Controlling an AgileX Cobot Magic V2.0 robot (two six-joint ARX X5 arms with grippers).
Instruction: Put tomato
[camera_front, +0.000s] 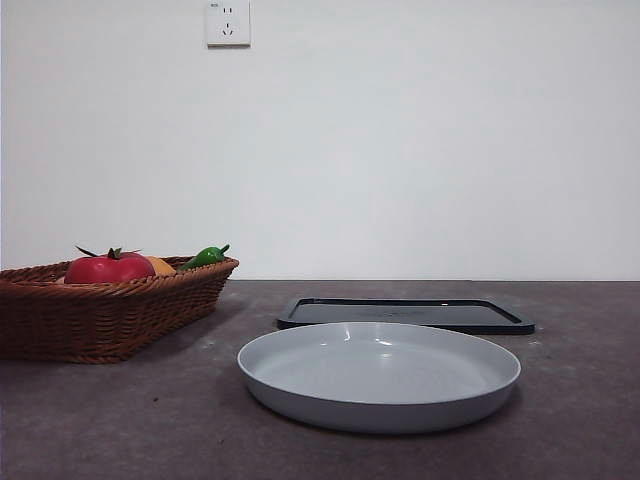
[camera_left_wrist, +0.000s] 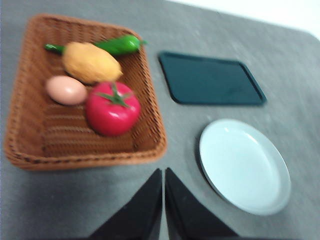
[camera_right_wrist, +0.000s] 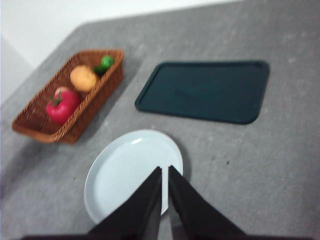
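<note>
From the front, the tomato (camera_front: 109, 268) sits in the wicker basket (camera_front: 120, 315) left of the grey plate (camera_front: 379, 375); left wrist view has the left gripper (camera_left_wrist: 163, 172) pressed together just outside the basket, and right wrist view shows the right gripper (camera_right_wrist: 164, 170) closed too, over the plate.

The round red tomato (camera_left_wrist: 112, 108) looked glossy and smooth. It lay in a brown woven wicker basket (camera_left_wrist: 150, 131) with a rough, ribbed weave, upper left of the left wrist frame. The pale grey round plate (camera_front: 379, 377) had a smooth, softly shiny finish. The dark rectangular tray (camera_front: 405, 314) appeared smooth plastic, the grey tabletop (camera_front: 120, 420) matt and mottled.
</note>
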